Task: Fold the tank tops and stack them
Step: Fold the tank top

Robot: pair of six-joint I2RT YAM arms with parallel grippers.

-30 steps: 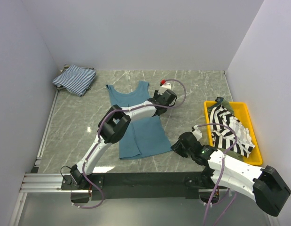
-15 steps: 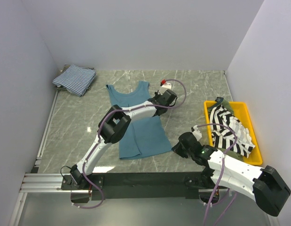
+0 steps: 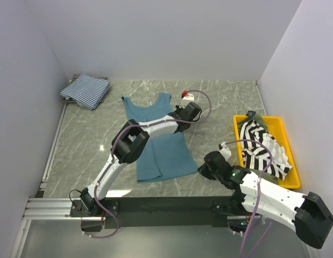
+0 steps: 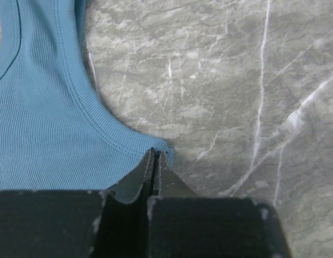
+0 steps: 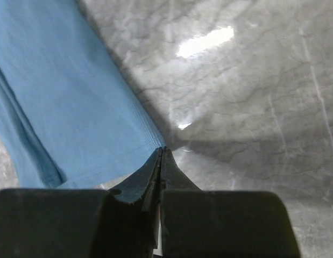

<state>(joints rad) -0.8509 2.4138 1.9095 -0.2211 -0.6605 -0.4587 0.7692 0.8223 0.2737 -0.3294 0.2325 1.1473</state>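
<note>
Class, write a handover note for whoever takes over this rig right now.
Grippers: left gripper shut on the teal tank top at an armhole corner; right gripper shut on its near hem corner.
The top lies on the table with its left side folded in.
The fine-striped top is folded, far left.
The black-and-white striped top and olive top are heaped in the yellow tray.
Done: two folded. Left: fold three, stack all.

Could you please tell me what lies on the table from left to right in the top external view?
Folded blue-and-white striped top → teal tank top → yellow tray, which holds the black-and-white striped top.
</note>
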